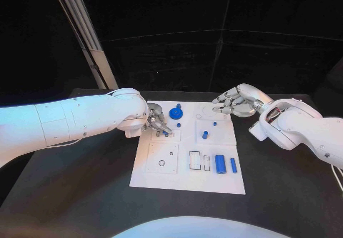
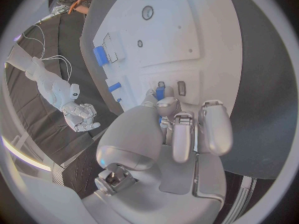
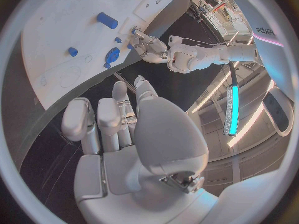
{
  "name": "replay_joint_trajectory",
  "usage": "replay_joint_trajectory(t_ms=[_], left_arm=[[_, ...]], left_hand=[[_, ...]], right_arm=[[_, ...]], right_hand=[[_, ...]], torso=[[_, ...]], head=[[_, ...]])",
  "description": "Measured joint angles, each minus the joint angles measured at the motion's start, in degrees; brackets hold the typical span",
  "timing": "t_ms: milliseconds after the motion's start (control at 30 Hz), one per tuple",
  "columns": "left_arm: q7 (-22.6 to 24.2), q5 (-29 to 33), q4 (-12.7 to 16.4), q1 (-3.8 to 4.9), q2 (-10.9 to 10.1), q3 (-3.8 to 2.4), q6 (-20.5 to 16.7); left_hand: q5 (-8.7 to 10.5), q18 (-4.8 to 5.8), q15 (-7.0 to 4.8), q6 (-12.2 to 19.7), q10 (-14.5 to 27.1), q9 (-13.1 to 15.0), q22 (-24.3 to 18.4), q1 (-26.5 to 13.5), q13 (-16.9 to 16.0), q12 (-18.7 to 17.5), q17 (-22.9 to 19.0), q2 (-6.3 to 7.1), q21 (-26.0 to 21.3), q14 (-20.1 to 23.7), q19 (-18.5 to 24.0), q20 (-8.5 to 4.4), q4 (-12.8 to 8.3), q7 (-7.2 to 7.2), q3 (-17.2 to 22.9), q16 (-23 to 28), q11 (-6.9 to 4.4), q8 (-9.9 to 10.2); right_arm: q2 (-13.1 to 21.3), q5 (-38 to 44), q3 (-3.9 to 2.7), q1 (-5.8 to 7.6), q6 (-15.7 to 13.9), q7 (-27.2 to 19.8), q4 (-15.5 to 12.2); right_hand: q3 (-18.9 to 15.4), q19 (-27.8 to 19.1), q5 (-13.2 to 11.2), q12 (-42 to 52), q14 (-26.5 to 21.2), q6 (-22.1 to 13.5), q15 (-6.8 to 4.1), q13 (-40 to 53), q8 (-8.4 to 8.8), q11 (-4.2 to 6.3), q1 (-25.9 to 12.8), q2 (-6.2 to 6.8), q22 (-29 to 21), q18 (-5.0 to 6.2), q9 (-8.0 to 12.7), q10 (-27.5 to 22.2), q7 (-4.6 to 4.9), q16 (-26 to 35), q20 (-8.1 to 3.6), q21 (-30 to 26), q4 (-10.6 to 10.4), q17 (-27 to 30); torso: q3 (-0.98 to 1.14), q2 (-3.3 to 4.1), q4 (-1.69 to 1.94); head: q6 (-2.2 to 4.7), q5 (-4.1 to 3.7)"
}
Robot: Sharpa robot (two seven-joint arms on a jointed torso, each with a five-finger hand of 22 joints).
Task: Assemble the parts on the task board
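left hand (image 2: 174,129) fingers hide blue part (image 2: 160,92) — grip unclear

White task board (image 1: 187,173) lies flat mid-table — small blue parts (image 1: 221,161) scattered across it.

The right hand (image 3: 124,129) sits off the edge of the task board (image 3: 56,30), above the dark worktop (image 3: 44,149), fingers curled and holding nothing. On the board lie a blue cylinder (image 3: 106,20), a blue gear-like part (image 3: 111,56) and a small blue peg (image 3: 73,51). The left hand (image 3: 148,46) is at the board's left edge, apparently pinching a small blue part.
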State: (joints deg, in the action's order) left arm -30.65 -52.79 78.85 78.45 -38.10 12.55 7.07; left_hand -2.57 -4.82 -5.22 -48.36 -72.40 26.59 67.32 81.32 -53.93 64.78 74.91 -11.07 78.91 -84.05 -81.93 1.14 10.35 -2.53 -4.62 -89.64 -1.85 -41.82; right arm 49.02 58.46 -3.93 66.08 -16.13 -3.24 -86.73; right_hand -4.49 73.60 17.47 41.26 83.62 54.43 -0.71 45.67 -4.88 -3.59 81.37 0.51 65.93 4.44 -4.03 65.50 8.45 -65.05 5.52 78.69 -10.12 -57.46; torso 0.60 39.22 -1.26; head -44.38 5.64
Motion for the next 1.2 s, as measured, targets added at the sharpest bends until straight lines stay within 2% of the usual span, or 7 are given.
replay_joint_trajectory(t_ms=[233, 333, 500, 600, 733, 800, 1200], left_arm=[[0.03, -0.05, 0.16, -0.04, -0.11, 0.01, 1.05], [0.04, -0.09, 0.19, -0.06, -0.10, 0.04, 1.45], [0.03, -0.17, 0.19, -0.09, 0.02, 0.05, 1.80], [0.02, -0.22, 0.12, -0.08, 0.11, 0.04, 1.83], [-0.02, -0.28, 0.06, -0.07, 0.18, 0.04, 1.88], [-0.05, -0.30, 0.05, -0.07, 0.21, 0.04, 1.96], [-0.62, 0.08, -1.17, 0.01, 1.24, 0.02, 3.02]], left_hand=[[0.00, 0.00, 0.00, 0.00, -0.11, 0.33, -0.12, -0.65, 0.14, 0.00, 0.00, 0.70, -0.24, 0.00, 0.00, 0.00, 0.87, 0.00, 0.87, 0.00, -0.11, -0.20], [-0.01, 0.00, 0.00, -0.10, -0.26, 1.50, -0.12, -1.51, 0.25, 0.00, 0.00, 1.93, -0.24, 0.00, 0.00, 0.00, 2.14, 0.10, 2.14, 0.00, -0.26, -0.43], [-0.02, 0.00, 0.00, -0.19, -0.32, 1.53, -0.12, -1.57, 0.24, 0.00, 0.00, 2.04, -0.24, 0.00, 0.00, 0.00, 2.21, 0.19, 2.23, 0.00, -0.32, -0.47], [-0.02, 0.00, 0.00, -0.19, -0.32, 1.82, -0.08, -3.80, 0.35, 0.00, 0.00, 4.27, -0.52, 0.00, 0.00, 0.00, 1.41, 0.19, 7.97, 0.00, -0.32, -0.55], [-0.02, 0.00, 0.00, -0.20, -0.31, 1.86, -0.07, -4.22, 0.35, 0.00, 0.00, 4.69, -0.52, 0.00, 0.00, 0.00, 2.08, 0.18, 8.75, 0.00, -0.31, -0.56], [0.03, 0.00, 0.00, -0.20, -0.31, 2.05, -0.03, -5.97, 0.42, 0.00, 0.00, 6.44, -0.52, 0.00, 0.00, 0.00, 1.36, 0.18, 13.38, 0.00, -0.31, -0.61], [0.09, 0.00, 0.00, -0.42, -0.50, 2.79, 0.00, -8.45, 0.31, 0.00, 0.00, 8.62, -0.76, 0.00, 0.00, 0.00, 0.86, 0.18, 19.51, 0.00, -0.09, -1.10]], right_arm=[[0.00, -0.18, 0.00, 0.00, 0.17, -0.04, 0.00], [-0.04, -0.28, 0.00, 0.00, 0.28, -0.05, 0.04], [-0.10, -0.44, 0.00, 0.00, 0.41, -0.07, 0.05], [-0.12, -0.51, 0.00, 0.00, 0.49, -0.08, 0.05], [-0.12, -0.58, 0.00, 0.00, 0.54, -0.09, 0.05], [-0.12, -0.60, 0.00, 0.00, 0.56, -0.09, 0.05], [-0.22, -0.67, 0.00, 0.00, 0.61, -0.12, 0.04]], right_hand=[[-0.15, -0.21, 0.00, -0.30, 0.00, 0.00, 0.00, -0.11, 0.00, 0.00, 0.00, 0.00, -0.22, 0.00, 0.00, 0.00, 0.00, 0.21, 0.21, 0.00, -0.16, 0.10], [-0.15, -0.21, 0.00, -0.31, 0.00, 0.00, 0.00, -0.14, 0.00, 0.00, 0.00, 0.00, -0.22, 0.00, 0.00, 0.00, 0.00, 0.21, 0.21, 0.00, -0.16, 0.10], [-0.15, -0.41, -0.25, -0.30, 0.00, 0.00, 0.00, -0.21, 0.00, 0.00, 0.00, 0.00, -0.31, 0.00, 0.00, 0.00, 0.00, 0.21, 0.00, 0.00, -0.15, 0.10], [-0.15, -0.41, -0.28, -0.30, 0.00, 0.00, 0.00, -0.20, 0.00, 0.00, 0.00, 0.00, -0.31, 0.00, 0.00, 0.00, 0.00, 0.21, 0.00, 0.01, -0.15, 0.10], [-0.15, -0.41, -0.28, -0.30, 0.00, 0.00, 0.00, -0.20, 0.00, 0.00, 0.00, 0.00, -0.31, 0.00, 0.00, 0.00, 0.00, 0.21, 0.00, 0.01, -0.15, 0.10], [-0.15, -0.41, -0.28, -0.30, 0.00, 0.00, 0.00, -0.20, 0.00, 0.00, 0.00, 0.00, -0.31, 0.00, 0.00, 0.00, 0.00, 0.21, 0.00, 0.01, -0.15, 0.10], [-0.15, -0.41, -0.28, -0.30, 0.00, 0.00, 0.00, -0.19, 0.00, 0.00, 0.00, 0.00, -0.30, 0.01, 0.00, 0.00, 0.00, 0.21, 0.00, 0.01, -0.15, 0.09]], torso=[[0.00, 0.01, -0.01], [0.00, 0.01, -0.01], [0.00, 0.03, -0.01], [0.01, 0.05, -0.01], [0.03, 0.04, -0.01], [0.03, 0.05, -0.01], [0.03, 0.03, 0.01]], head=[[-0.05, -0.10], [-0.08, -0.13], [-0.14, -0.20], [-0.19, -0.20], [-0.20, -0.23], [-0.26, -0.26], [-0.34, -0.32]])
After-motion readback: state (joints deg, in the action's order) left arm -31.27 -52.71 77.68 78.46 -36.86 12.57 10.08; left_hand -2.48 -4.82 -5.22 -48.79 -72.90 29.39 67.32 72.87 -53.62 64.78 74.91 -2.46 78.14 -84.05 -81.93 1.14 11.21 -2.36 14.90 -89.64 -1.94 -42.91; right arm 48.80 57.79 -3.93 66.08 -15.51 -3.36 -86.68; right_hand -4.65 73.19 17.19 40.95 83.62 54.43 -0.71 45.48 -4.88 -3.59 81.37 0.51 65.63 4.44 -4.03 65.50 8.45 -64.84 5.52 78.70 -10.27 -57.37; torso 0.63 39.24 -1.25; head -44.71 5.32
